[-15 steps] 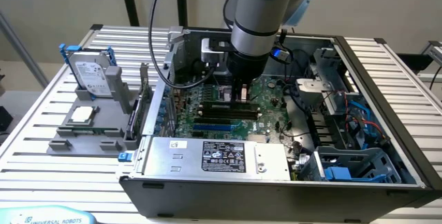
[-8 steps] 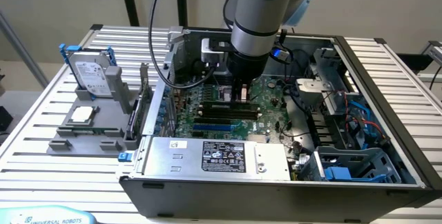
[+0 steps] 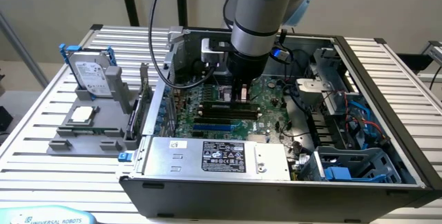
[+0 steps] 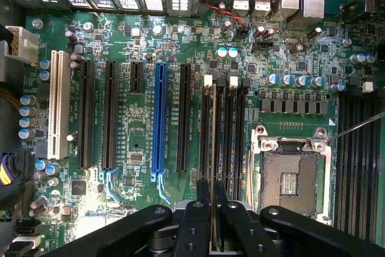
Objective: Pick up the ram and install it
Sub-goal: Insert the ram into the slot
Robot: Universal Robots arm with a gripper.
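the ram [image 4: 213,148] stands on edge between the gripper's [image 4: 213,212] fingers [image 4: 203,200], which are clenched on its upper end, and it runs as a thin strip down along the black memory slots [image 4: 224,127] with white latches, right beside the open cpu socket [image 4: 292,176]; whether it is seated in a slot or only lined up over one cannot be told. in the exterior view the gripper [image 3: 242,93] is down inside the open computer case [image 3: 386,110], just above the black slots in the middle of the green motherboard [image 3: 269,100], with the grey arm [image 3: 262,12] rising straight up from it. on the board, in the wrist view, a blue expansion slot [image 4: 159,118] and a white one [image 4: 57,103] lie beyond several black ones. a silver power supply [image 3: 221,157] with a label sits in the near end of the case, and blue and red cables [image 3: 359,123] run along the side toward the exterior view's right. outside the case, on the slatted counter [image 3: 41,131] toward the exterior view's left, a grey fixture [image 3: 90,131] carries a square silver processor [image 3: 82,113], and a silver hard drive [image 3: 91,76] in a blue frame stands upright behind it.
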